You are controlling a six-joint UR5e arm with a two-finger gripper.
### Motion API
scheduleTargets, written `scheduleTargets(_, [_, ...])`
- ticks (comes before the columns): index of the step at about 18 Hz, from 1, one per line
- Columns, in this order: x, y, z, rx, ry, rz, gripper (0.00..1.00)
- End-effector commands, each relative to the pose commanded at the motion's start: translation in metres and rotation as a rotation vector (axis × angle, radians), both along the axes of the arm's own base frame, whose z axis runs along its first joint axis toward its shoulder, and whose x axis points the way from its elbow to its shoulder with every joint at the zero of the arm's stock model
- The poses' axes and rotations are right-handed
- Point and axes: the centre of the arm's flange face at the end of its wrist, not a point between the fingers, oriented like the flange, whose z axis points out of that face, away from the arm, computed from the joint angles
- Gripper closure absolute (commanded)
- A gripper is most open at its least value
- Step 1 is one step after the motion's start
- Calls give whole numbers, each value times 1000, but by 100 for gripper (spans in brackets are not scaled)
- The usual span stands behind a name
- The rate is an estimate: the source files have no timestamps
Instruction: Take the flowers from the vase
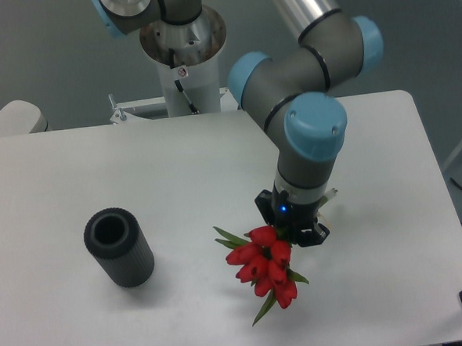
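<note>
A: Where are the flowers (264, 263) sitting right now?

B: They are hanging out of the claw (292, 230), low over the white counter (98, 173), toward its front edge and right of the middle; the red buds are bunching together and pointing toward the camera and slightly left; a few narrow green leaves are sticking out at the left and at the bottom of the bunch.

A: And the claw itself, how is it standing?

B: It is pinching the bunch at the stem end; the dark fingers are pressing in from either side just behind the buds; a small blue light is glowing on its body; the pale stem ends are poking out past the fingers on the far side, to the upper right.

A: What about the vase (119, 248)?

B: It is standing upright on the left part of the counter, well apart from the flowers; its dark ribbed wall and thick round rim are showing, and its opening is looking empty.

A: Anything else in view?

B: The arm's pale base column (183, 54) is rising behind the counter's far edge.
</note>
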Motion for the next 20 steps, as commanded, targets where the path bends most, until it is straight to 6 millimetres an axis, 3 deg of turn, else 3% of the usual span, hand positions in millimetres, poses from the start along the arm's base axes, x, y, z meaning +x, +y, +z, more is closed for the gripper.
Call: scheduleTargets(20, [-1, 1, -6, -5, -2, -23, 83])
